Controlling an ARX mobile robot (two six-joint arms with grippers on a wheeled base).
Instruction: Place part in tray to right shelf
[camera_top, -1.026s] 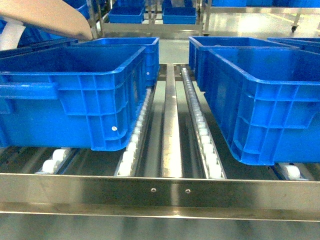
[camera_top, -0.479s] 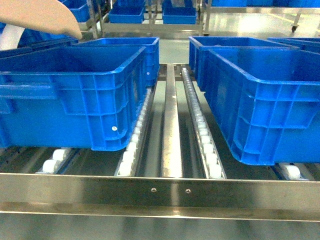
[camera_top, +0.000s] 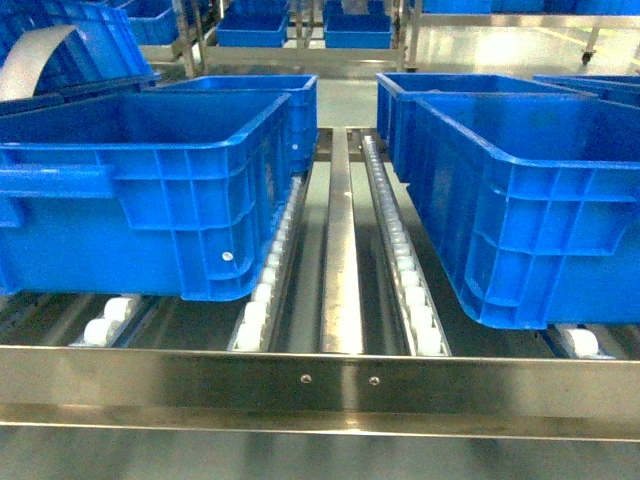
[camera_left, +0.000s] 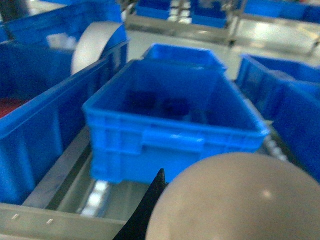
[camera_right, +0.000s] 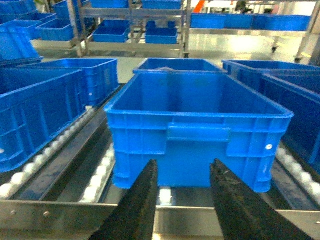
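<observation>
The beige tray (camera_left: 240, 200) fills the lower right of the left wrist view, close to the camera and blurred. My left gripper (camera_left: 205, 185) is shut on it. Only one black finger (camera_left: 150, 210) shows beside the tray, which hides the other. The tray and both grippers are out of the head view. The part is out of view in every frame. My right gripper (camera_right: 184, 162) is open and empty. It hangs just in front of the right shelf's steel front rail (camera_right: 50, 212), facing a big blue crate (camera_right: 197, 117).
The shelf's front rail (camera_top: 320, 385) spans the head view, with white roller rows (camera_top: 405, 265) behind it. Large blue crates stand on the left (camera_top: 150, 190) and right (camera_top: 530, 200). A pale curved strip (camera_top: 35, 60) sits in a far-left crate. More racks stand behind.
The beige tray, at the top left of the head view earlier, has slid out to the left and no longer shows there. The crates have not moved.
</observation>
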